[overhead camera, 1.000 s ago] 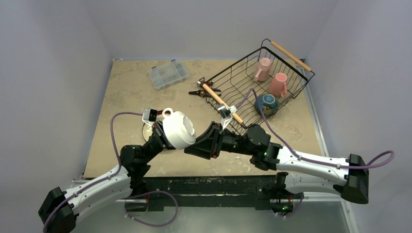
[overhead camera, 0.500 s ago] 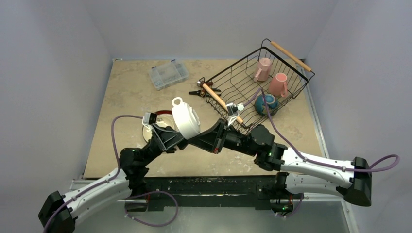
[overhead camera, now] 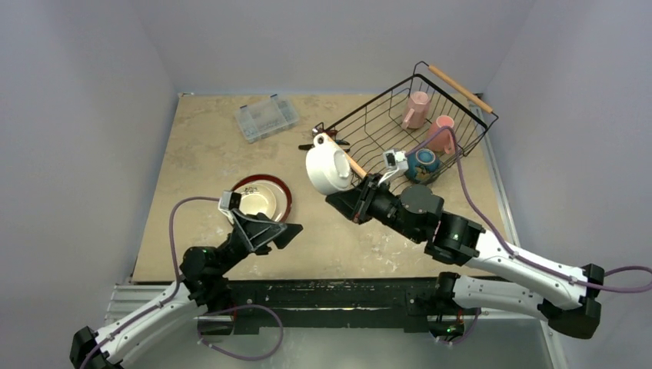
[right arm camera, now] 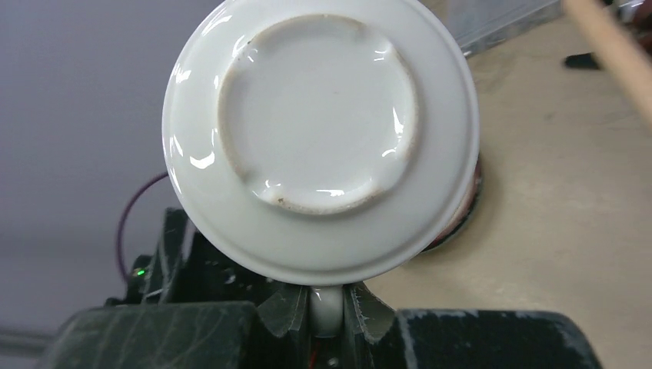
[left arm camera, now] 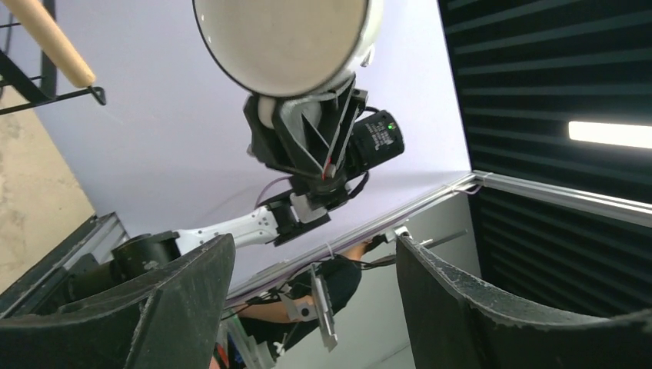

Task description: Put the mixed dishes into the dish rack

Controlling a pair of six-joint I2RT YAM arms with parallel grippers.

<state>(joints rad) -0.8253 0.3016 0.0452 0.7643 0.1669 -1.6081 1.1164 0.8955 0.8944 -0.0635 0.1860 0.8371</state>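
My right gripper [overhead camera: 340,196] is shut on one handle of the white two-handled cup [overhead camera: 328,167], which hangs in the air just left of the dish rack's near wooden handle [overhead camera: 350,160]. In the right wrist view the cup's underside [right arm camera: 319,138] fills the frame and my right gripper [right arm camera: 327,311] pinches its handle. My left gripper [overhead camera: 281,231] stands open and empty by the cream plate [overhead camera: 257,201], which lies on the red-rimmed plate [overhead camera: 286,198]. The left wrist view looks up between open fingers [left arm camera: 154,307] at the cup [left arm camera: 284,38]. Two pink mugs [overhead camera: 417,108] and a blue bowl [overhead camera: 422,163] are in the dish rack [overhead camera: 377,115].
A clear plastic compartment box [overhead camera: 267,117] sits at the back of the table. A small black-and-red hand tool [overhead camera: 314,144] lies against the rack's left corner. The rack sits at the back right, close to the right wall.
The left gripper opened, let go of the cup and drew back toward the plates. The right gripper closed on the cup's handle and carried it back and right toward the rack.
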